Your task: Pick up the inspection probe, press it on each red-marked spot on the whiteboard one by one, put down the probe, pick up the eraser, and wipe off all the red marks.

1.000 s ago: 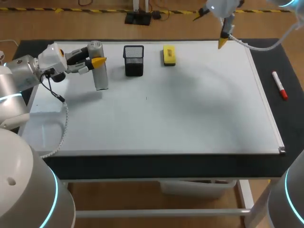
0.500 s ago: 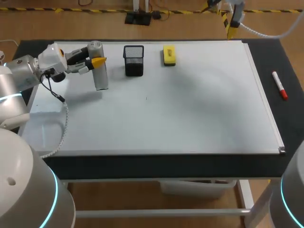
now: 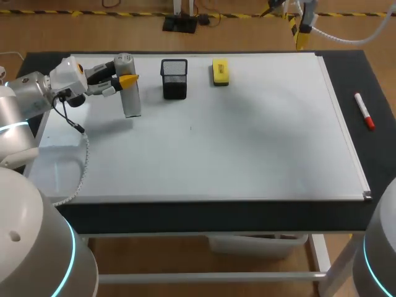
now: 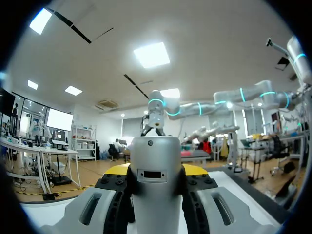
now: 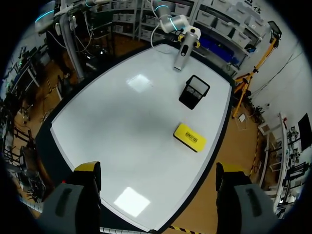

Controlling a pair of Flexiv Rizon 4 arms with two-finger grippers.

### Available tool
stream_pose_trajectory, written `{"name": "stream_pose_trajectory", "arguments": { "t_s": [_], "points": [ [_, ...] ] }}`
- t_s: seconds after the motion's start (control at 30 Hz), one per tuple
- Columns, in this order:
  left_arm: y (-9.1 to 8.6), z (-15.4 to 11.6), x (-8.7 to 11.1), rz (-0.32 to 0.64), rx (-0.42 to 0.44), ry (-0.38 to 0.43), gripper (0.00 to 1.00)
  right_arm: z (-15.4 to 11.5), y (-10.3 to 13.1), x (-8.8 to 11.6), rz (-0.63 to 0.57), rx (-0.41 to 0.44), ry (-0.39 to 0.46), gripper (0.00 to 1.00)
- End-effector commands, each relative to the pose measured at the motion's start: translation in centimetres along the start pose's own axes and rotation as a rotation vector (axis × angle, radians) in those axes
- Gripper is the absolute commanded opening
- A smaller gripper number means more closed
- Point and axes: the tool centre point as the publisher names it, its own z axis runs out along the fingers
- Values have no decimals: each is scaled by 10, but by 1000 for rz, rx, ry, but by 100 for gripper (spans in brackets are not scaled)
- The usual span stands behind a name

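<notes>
The whiteboard (image 3: 247,142) is plain white with a thin silver frame, and the table (image 3: 378,74) is black. The inspection probe (image 3: 129,96) is silver-grey, the pen holder (image 3: 174,79) is black mesh, the eraser (image 3: 220,71) is bright yellow with a dark strip, and the marker (image 3: 364,111) is red and white. My left tool (image 3: 124,81) and right tool (image 5: 158,170) have bright yellow tips on pale grey bodies.

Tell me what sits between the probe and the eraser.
A black mesh holder stands between the probe and the eraser; the head view shows it.
</notes>
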Motion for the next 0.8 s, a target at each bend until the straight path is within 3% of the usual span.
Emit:
{"name": "stream_pose_trajectory", "arguments": {
  "t_s": [0.03,0.23,0.8],
  "points": [
    [0,1,0,2,1,-2,0,-2,-1,-2,-1,0,19,100],
    [-4,6,1,-14,-24,19,0,-2,-1,-2,-1,0,19,100],
    [-56,52,-32,-14,39,209,0,-2,-1,-2,-1,0,19,100]
  ]
}}
